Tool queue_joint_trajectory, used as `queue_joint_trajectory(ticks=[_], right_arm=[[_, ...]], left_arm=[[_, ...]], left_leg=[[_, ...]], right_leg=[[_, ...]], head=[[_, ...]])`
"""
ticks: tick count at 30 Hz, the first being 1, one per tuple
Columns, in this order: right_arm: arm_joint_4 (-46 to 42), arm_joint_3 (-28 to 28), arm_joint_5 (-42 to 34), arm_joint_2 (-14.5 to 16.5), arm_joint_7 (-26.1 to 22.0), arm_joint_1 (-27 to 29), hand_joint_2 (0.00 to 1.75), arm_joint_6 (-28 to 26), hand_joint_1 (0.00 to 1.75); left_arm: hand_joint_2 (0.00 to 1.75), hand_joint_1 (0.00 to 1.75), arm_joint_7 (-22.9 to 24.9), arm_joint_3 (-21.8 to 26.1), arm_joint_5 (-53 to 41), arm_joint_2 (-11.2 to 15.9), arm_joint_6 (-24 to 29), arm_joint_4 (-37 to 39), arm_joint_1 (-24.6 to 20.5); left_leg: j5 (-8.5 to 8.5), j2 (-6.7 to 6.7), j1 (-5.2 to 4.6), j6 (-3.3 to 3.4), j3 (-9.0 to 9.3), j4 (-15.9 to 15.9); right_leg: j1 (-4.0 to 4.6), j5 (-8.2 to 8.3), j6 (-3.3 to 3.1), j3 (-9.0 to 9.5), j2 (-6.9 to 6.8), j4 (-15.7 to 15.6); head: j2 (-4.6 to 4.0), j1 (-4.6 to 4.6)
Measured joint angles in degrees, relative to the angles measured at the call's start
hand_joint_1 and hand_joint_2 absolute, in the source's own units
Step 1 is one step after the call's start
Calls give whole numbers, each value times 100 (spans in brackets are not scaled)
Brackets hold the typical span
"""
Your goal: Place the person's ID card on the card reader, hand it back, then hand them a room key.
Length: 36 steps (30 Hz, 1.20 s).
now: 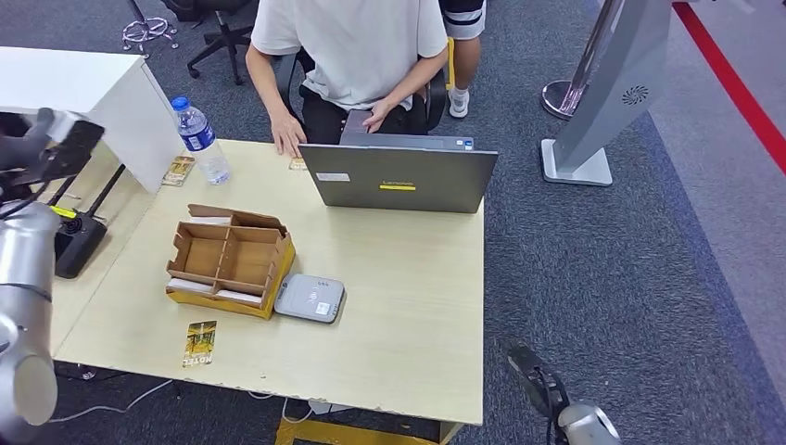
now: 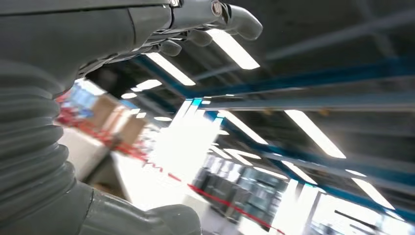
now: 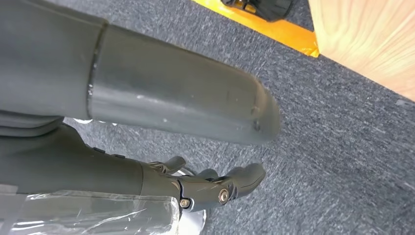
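Head view shows the reader (image 1: pixel 310 298) bare on the tabletop (image 1: pixel 408 287), cards near the person (image 1: pixel 298 164) and the near edge (image 1: pixel 200 343), left hand (image 1: pixel 51 139) raised, right hand (image 3: pixel 195 188) hanging, both with fingers spread, holding nothing, which fits either task end.

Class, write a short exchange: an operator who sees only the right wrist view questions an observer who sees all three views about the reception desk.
Operator: I see carpet and a corner of the table. Where is the card reader?
Observer: The card reader lies flat on the table, right against the cardboard box, on the box's side toward your right arm.
Operator: Where is the left hand?
Observer: The left hand is raised beyond the table's left end, with nothing in it.
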Motion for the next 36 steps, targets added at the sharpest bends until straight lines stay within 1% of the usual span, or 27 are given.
queue_joint_trajectory(ticks=[2,4,5,7,9,10,12,14,16,17,19,21,24,26,30,36], right_arm=[[0,0,-9,-72,-75,16,0,40,0],[0,0,-13,-141,-140,31,0,70,0],[0,0,-13,-172,-163,40,0,80,0],[0,1,-10,-218,-184,57,0,87,0],[-1,5,-6,-244,-183,66,0,88,0],[-1,9,-3,-249,-172,66,0,90,0],[-1,22,14,-251,-135,56,0,110,0],[-1,57,38,-248,-84,28,0,151,0],[0,111,72,-229,-31,-1,0,203,0],[0,138,95,-213,-12,-10,0,231,0],[0,196,143,-177,33,-38,0,297,0],[0,257,184,-149,80,-99,0,361,0],[0,316,225,-117,126,-209,0,424,0],[0,341,226,-102,132,-256,0,445,0],[0,390,226,-92,137,-291,0,451,0],[0,409,226,-87,139,-307,0,451,0]], left_arm=[[175,0,-171,626,511,305,-194,267,7],[175,0,-173,1292,1326,606,-703,531,52],[175,0,-113,1687,1844,762,-1072,677,105],[175,0,165,2556,2915,1049,-1794,963,316],[175,0,598,3516,3925,1280,-2375,1241,709],[175,0,828,3956,4327,1352,-2583,1361,940],[175,0,1279,4705,4903,1415,-2807,1570,1389],[87,0,1690,5335,5285,1401,-2909,1761,1834],[0,0,1998,5836,5550,1286,-3055,1915,2308],[0,0,2176,6047,5668,1184,-3141,1981,2529],[0,0,2566,6423,5831,897,-3271,2108,2921],[0,0,2861,6679,5863,584,-3341,2211,3230],[0,0,3003,6845,5840,197,-3395,2311,3500],[0,0,3023,6905,5834,27,-3400,2349,3599],[0,0,3041,6993,5822,-135,-3392,2380,3689],[0,0,3074,7049,5814,-224,-3389,2401,3727]], left_leg=[[-2,-1,0,-2,-4,-1],[-7,-1,-1,-7,-6,-4],[-11,2,-2,-11,-5,-5],[-20,13,-4,-18,0,-5],[-28,23,-6,-21,7,-5],[-31,25,-6,-21,9,-5],[-34,16,-3,-18,8,-4],[-38,4,-3,-14,7,-5],[-43,2,-12,-9,12,-5],[-45,2,-17,-8,15,-5],[-46,0,-19,-5,14,-4],[-47,-2,-18,-2,13,-4],[-47,-7,-18,2,13,-2],[-48,-13,-17,4,14,0],[-47,-27,-16,5,14,0],[-47,-30,-8,4,14,-1]], right_leg=[[0,-3,1,-2,-1,-1],[0,-6,1,-2,0,-2],[-1,-6,1,-1,3,-2],[-2,-9,-2,-2,14,-4],[-4,-16,-4,-1,25,-6],[-4,-21,-3,-1,26,-7],[-3,-27,1,3,17,-10],[-4,-32,5,8,5,-13],[-10,-37,9,12,4,-14],[-14,-39,11,13,4,-14],[-19,-41,15,17,0,-16],[-20,-39,18,20,-1,-18],[-20,-37,21,26,-5,-21],[-19,-36,21,29,-12,-21],[-19,-37,21,32,-29,-20],[-11,-37,20,33,-32,-18]], head=[[0,-2],[0,2],[0,2],[0,3],[0,-1],[0,-2],[0,-3],[0,5],[0,2],[0,-2],[0,-7],[0,-4],[0,4],[0,7],[0,7],[0,6]])
